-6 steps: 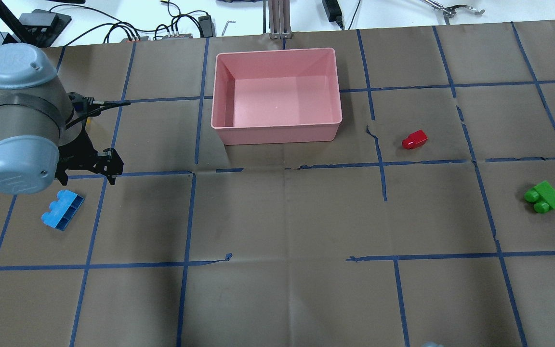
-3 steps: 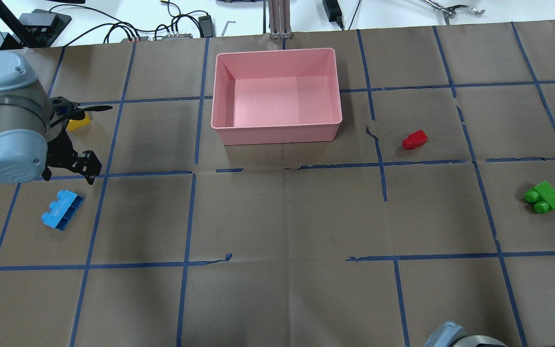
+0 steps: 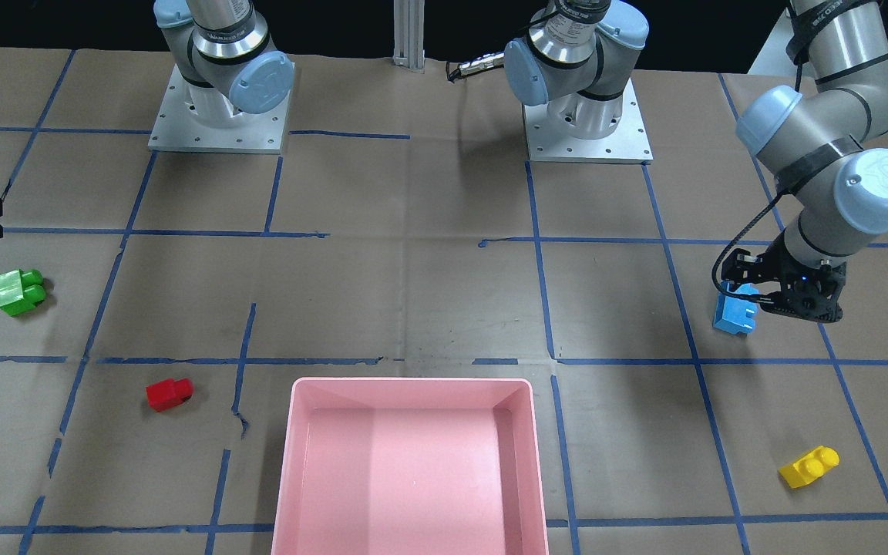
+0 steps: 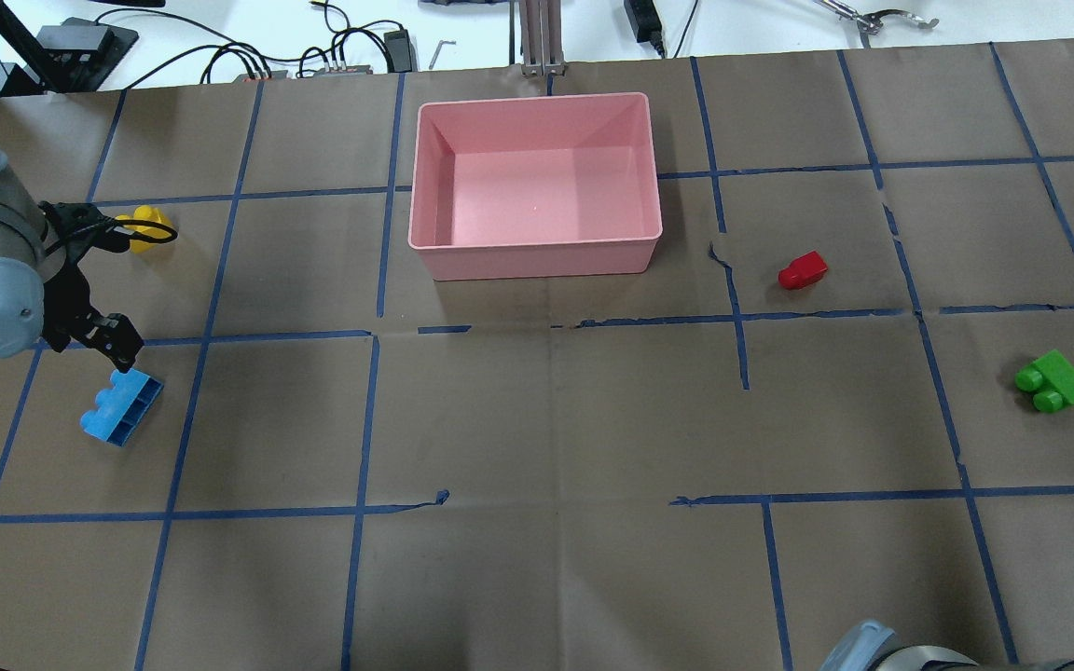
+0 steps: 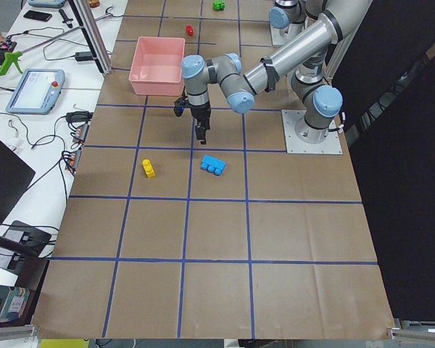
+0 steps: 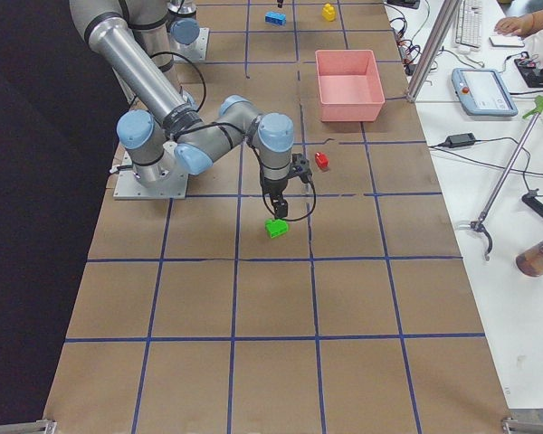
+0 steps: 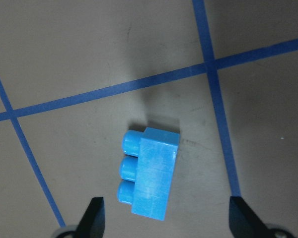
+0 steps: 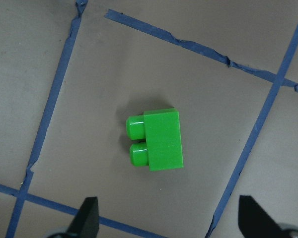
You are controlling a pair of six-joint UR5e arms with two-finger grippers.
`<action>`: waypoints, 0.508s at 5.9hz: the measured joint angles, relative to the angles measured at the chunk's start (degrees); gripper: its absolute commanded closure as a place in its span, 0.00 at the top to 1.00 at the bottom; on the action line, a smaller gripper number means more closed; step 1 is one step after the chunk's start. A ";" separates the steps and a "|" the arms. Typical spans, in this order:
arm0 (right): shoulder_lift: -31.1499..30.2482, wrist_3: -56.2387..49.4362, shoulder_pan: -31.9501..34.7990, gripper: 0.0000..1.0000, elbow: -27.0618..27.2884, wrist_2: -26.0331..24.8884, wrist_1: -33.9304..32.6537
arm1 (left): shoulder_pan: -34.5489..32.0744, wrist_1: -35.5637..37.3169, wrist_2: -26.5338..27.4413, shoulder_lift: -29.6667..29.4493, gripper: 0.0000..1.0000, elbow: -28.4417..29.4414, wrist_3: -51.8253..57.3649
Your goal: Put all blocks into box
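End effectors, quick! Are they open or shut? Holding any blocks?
Left end effector: open, holding nothing, near the blue block.
Right end effector: open, holding nothing, near the green block.

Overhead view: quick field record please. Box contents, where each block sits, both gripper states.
box: pink, empty, on table
blue block: on table, robot's left, centred before left gripper, ungripped
yellow block: on table, left side, ungripped
red block: on table, robot's right of box
green block: far right, centred before right gripper, ungripped
left gripper: open
right gripper: open
in box: none of four
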 measured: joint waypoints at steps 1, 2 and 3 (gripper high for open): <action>2.85 -0.80 0.00 1.00 0.85 0.15 -3.91 | 2.92 1.60 -2.74 -1.74 0.87 -0.04 6.79; 5.66 -1.35 0.00 1.00 1.13 0.27 -6.60 | 5.68 3.51 -7.34 -3.33 0.88 -0.42 14.26; 7.32 -1.81 0.00 1.00 1.26 0.34 -7.78 | 7.25 4.37 -10.41 -4.30 0.88 -1.18 18.39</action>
